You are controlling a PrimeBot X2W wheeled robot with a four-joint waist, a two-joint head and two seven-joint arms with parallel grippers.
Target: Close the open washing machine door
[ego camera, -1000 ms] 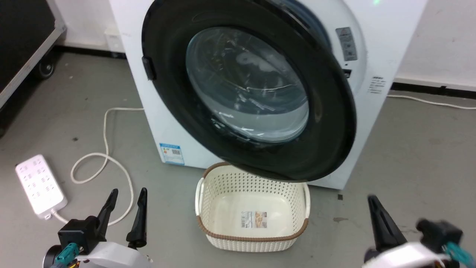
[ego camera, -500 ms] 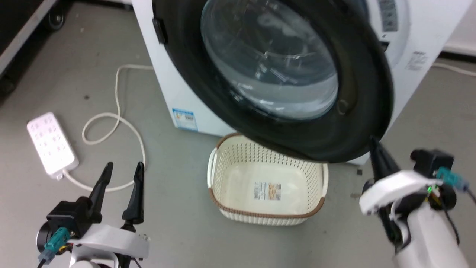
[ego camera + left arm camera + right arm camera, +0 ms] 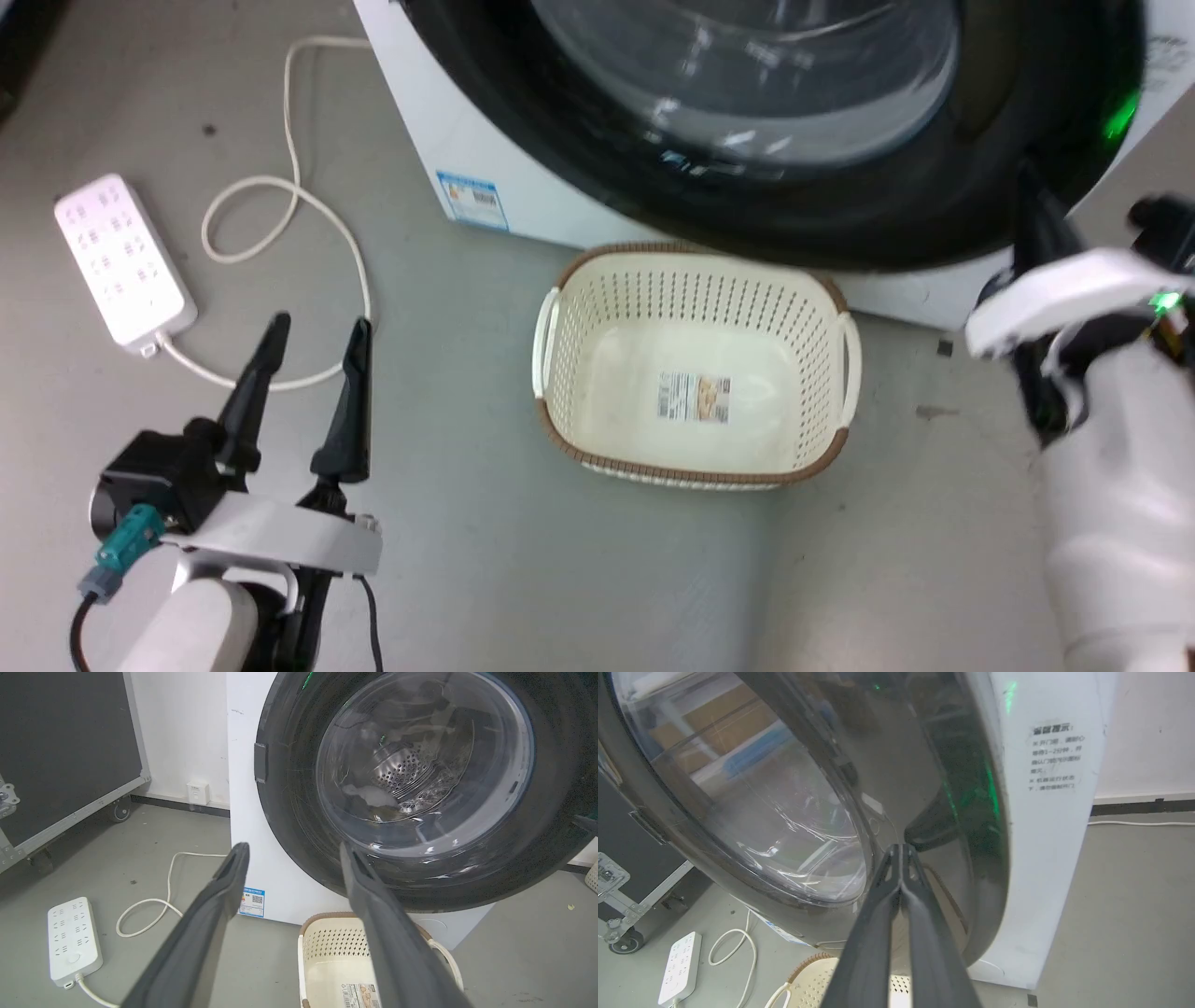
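Observation:
The washing machine door [image 3: 840,219], with its wide glossy black rim and bulging glass, stands partly open off the white washing machine [image 3: 467,149]. In the left wrist view the door [image 3: 289,812] shows the steel drum through its glass. My right gripper [image 3: 1032,201] is shut with nothing in it, and its tips point up at the door's lower right rim. In the right wrist view the gripper [image 3: 901,848] sits right at the door [image 3: 934,765]; I cannot tell if they touch. My left gripper [image 3: 320,324] hangs open and empty over the floor, well left of the door, as its own view [image 3: 293,848] also shows.
A cream perforated basket [image 3: 553,345] with a brown rim stands on the floor just under the door. A white power strip [image 3: 117,257] and its looped cable [image 3: 308,205] lie at the left. A black wheeled case [image 3: 60,742] stands further left, by the wall.
The head camera has tipped down and moved closer to the machine. My right arm has moved forward from the lower right corner to the door's lower right rim. The left gripper stays open.

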